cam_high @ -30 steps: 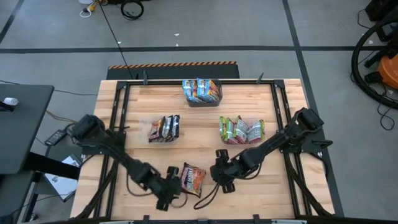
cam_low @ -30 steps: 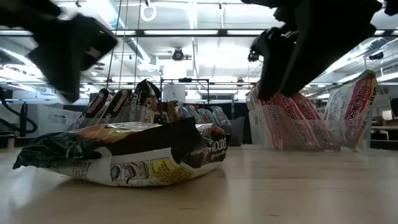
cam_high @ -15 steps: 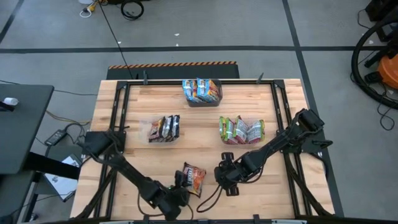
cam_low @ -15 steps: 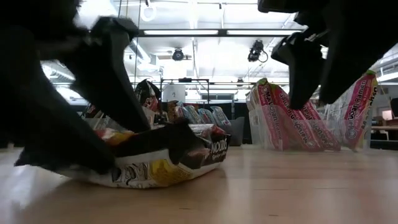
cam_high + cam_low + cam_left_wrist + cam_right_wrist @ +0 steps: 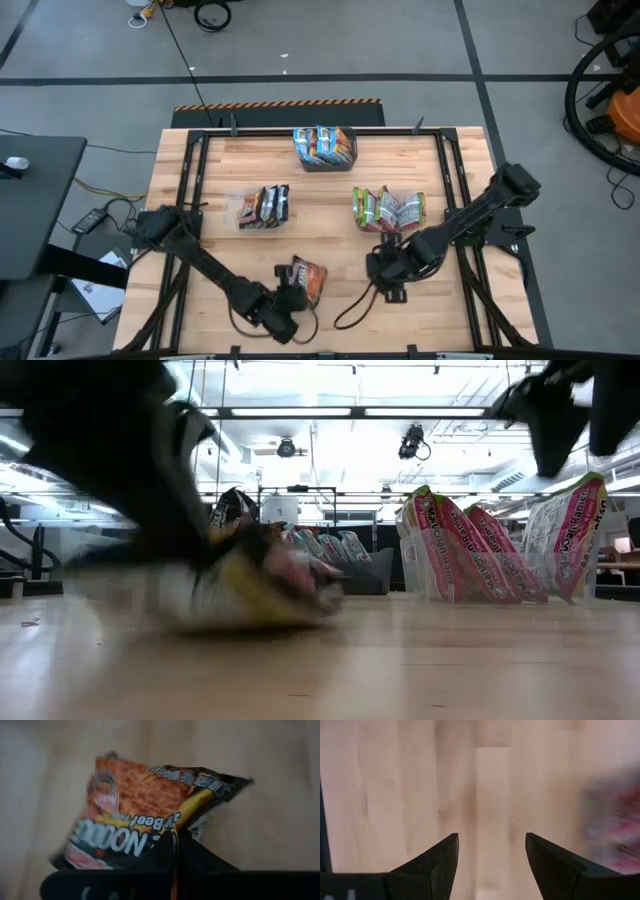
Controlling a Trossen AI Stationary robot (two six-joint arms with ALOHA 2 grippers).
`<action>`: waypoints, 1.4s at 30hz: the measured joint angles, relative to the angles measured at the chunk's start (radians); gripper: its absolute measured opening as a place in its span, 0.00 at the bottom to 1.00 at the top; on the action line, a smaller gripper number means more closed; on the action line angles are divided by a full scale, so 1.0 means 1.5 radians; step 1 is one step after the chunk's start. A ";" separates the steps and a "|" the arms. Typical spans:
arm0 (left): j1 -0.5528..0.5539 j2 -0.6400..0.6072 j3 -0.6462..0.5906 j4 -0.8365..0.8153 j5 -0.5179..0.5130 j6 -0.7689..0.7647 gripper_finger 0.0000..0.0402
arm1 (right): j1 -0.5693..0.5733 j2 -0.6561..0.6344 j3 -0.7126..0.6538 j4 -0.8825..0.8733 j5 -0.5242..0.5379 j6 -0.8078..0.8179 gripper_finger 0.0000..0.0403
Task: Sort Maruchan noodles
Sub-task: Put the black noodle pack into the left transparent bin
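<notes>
Packet (image 5: 309, 279) pinched by left gripper (image 5: 291, 296); three filled tubs (image 5: 265, 207)

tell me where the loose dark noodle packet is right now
In the high view the dark noodle packet lies near the table's front edge, left of centre, pinched by the left gripper, below the tub of dark packets.

Two dark, multi-jointed arms; black cable loops trail beneath each wrist; tapered black fingers (image 5: 440, 865).
</notes>
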 joint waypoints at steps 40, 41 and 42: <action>0.434 -0.739 -0.429 -0.197 0.088 -0.709 0.03 | 0.010 -0.214 -0.077 -0.115 0.263 -0.050 0.58; 0.439 -0.739 -0.435 -0.203 0.088 -0.710 0.04 | 0.010 -0.215 -0.084 -0.115 0.262 -0.050 0.58; 0.444 -0.739 -0.436 -0.216 0.089 -0.709 0.06 | 0.010 -0.215 -0.089 -0.115 0.262 -0.050 0.58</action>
